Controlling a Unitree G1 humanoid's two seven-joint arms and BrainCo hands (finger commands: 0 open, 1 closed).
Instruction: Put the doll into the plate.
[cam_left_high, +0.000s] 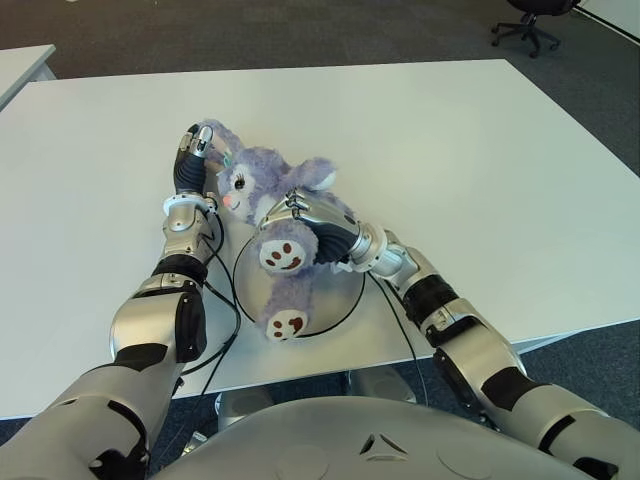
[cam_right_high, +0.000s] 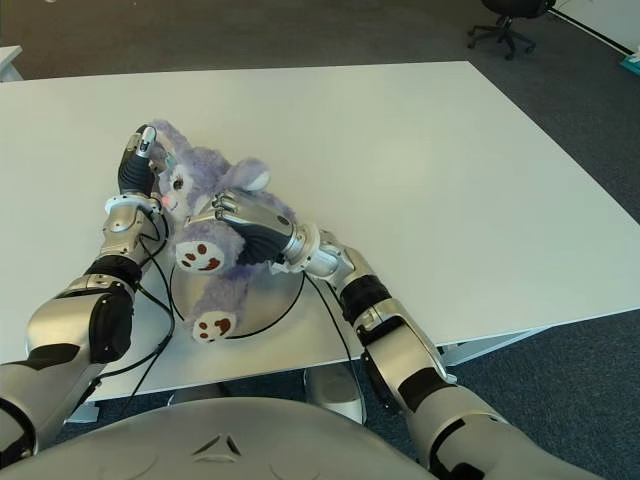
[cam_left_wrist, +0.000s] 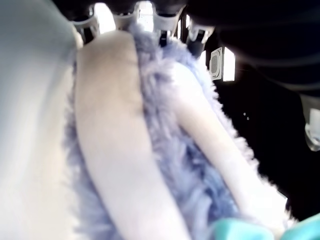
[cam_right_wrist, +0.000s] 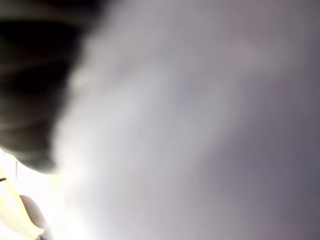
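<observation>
**Observer:** Start with the big things. What's around your hands?

**Me:** The white table (cam_left_high: 450, 150) lies under both of them. Beneath my right hand (cam_left_high: 300, 222) is the plate (cam_left_high: 345, 290), a round dish with a dark rim close to my body. The doll (cam_left_high: 270, 200), a purple plush rabbit, lies across it: legs and both feet over the dish, head and ears beyond the rim on the far-left side, against my left hand (cam_left_high: 192, 160).

**Observer:** So is it in the plate?

**Me:** Only partly, I'd judge. The lower body is inside; the head overhangs onto the table.

**Observer:** What are the hands doing?

**Me:** My right hand is curled over the doll's torso, fingers wrapped into the fur, so it is gripping the doll. My left hand is up by the head; its wrist camera shows the fingertips (cam_left_wrist: 145, 10) at the tips of the long ears, but I cannot tell whether they are pinching the ear or only pressed against it.

**Observer:** How do you finish this well?

**Me:** Draw the head toward my right palm so the whole body gathers inside the rim, then lower it. The plush is soft and will flop, so I'd free the ear side first and let go with the right hand last.
</observation>
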